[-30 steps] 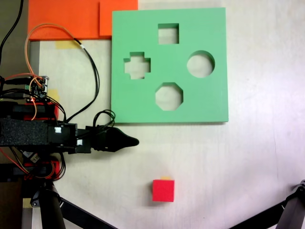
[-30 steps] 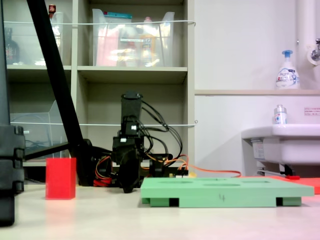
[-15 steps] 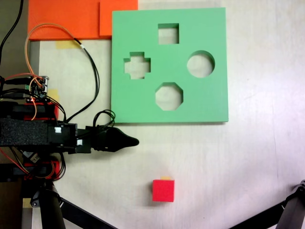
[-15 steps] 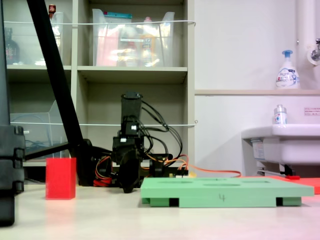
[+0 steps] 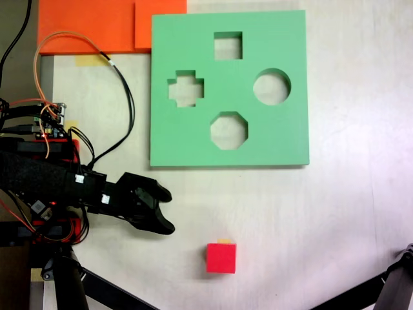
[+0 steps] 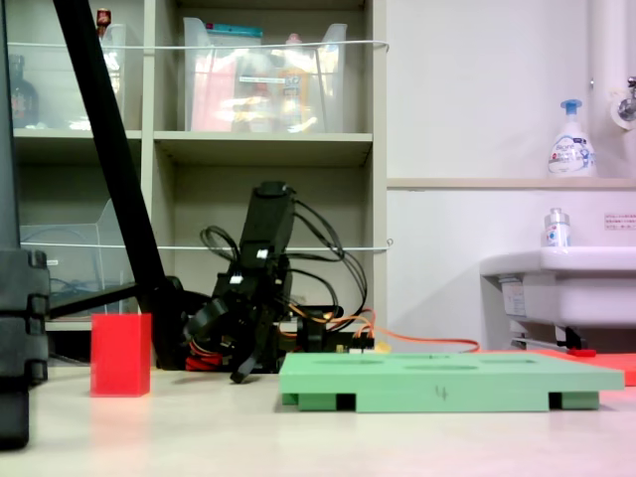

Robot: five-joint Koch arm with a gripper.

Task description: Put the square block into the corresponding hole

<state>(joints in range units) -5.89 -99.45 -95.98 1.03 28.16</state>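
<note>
The square block (image 5: 221, 258), a small red cube, stands on the pale table near the first exterior view's bottom; in the second exterior view the block (image 6: 120, 355) is at the left. The green foam board (image 5: 284, 139) lies further up, its square hole (image 5: 228, 45) empty near the top edge. My gripper (image 5: 169, 211) is open with nothing between its jaws. It points right and slightly down, to the left of the block and apart from it. In the second exterior view the gripper (image 6: 221, 350) hangs low between the block and the board (image 6: 447, 383).
The board also has cross (image 5: 186, 88), round (image 5: 271, 86) and octagonal (image 5: 228, 130) cutouts. Orange foam sheets (image 5: 97, 26) lie at the top left. Loose cables (image 5: 122, 90) loop beside the arm's base. Black tripod legs (image 5: 97, 287) cross the bottom corners. A shelf (image 6: 258, 149) and a sink (image 6: 566, 283) stand behind.
The gripper, shut and pointing straight right before, has opened. The arm has swung toward the first exterior view's bottom, closer to the red block. Block and board have not moved.
</note>
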